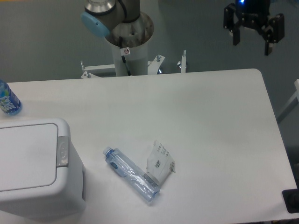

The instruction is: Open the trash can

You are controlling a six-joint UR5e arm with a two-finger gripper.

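Camera view from above: we see the arm's base column (128, 44) standing at about 12 o'clock behind the counter (201, 121), with a grey joint and a light blue cap (95, 23) at the top edge of the frame. We cannot follow the links between that joint and the wrist, since they run out of view. The tool (252, 38) hangs up at 1 to 2 o'clock, beyond the counter's far right corner and well apart from everything on it, with a small blue light glowing above it. We see its two black fingers (269, 43) pointing downward with a plain gap between them; they are spread apart, they hold nothing, and they touch nothing.

We find the trash can (35, 168) at 8 o'clock, at the near left corner of the counter, partly cut by the frame. Its flat white lid lies closed, and the grey push-button strip (62, 151) sits on its right rim.

Just right of the trash can, near 6 o'clock, a clear plastic bottle (131, 175) lies on its side, its blue cap toward the trash can. A crumpled label or wrapper (160, 162) touches its far end. At 9 o'clock, a second blue-labelled bottle (7, 99) shows at the left edge
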